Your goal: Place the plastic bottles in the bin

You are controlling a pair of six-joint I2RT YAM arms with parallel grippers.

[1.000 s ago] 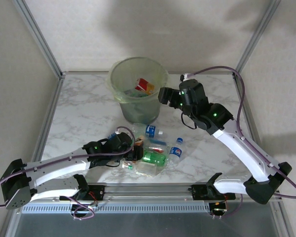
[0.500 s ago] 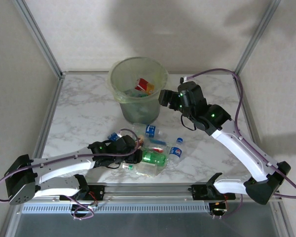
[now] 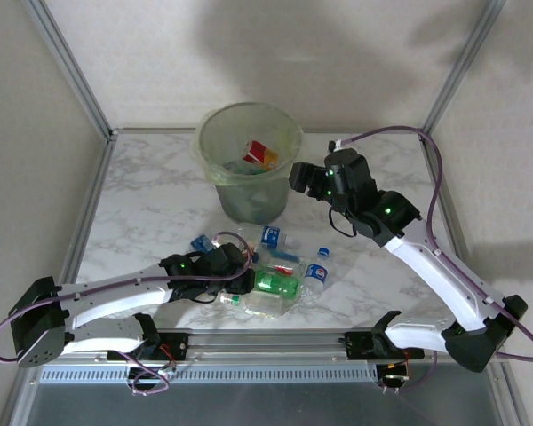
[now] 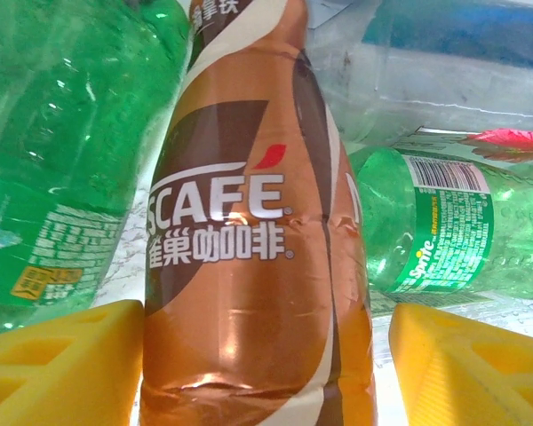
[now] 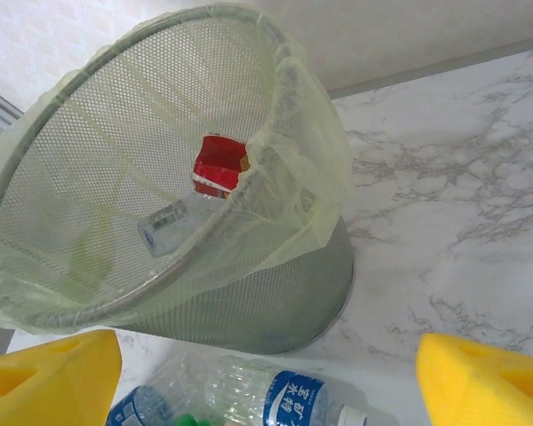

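Note:
Several plastic bottles point(image 3: 275, 284) lie in a pile near the table's front, below the bin point(image 3: 249, 200). My left gripper point(image 3: 244, 275) has reached into the pile from the left. In the left wrist view the left gripper point(image 4: 266, 359) is open around a brown-labelled coffee bottle point(image 4: 249, 222); the left finger point(image 4: 62, 364) touches it and a narrow gap remains at the right finger point(image 4: 471, 364). A green bottle point(image 4: 53, 133) and a Sprite bottle point(image 4: 453, 231) flank it. My right gripper point(image 3: 295, 175) hangs open beside the bin's right side, with nothing between its fingers point(image 5: 62, 382).
The mesh bin point(image 5: 275, 293), lined with a pale-green bag, holds a red-labelled item point(image 5: 218, 164) and a clear bottle point(image 5: 169, 226). A clear blue-labelled bottle point(image 5: 293, 399) lies at its foot. Bare marble table point(image 3: 133, 204) spreads to the left; metal frame posts stand at the corners.
My left gripper has barely moved in the pile and its jaws have narrowed around the brown bottle. My right gripper has drifted slightly down and right of the bin's rim.

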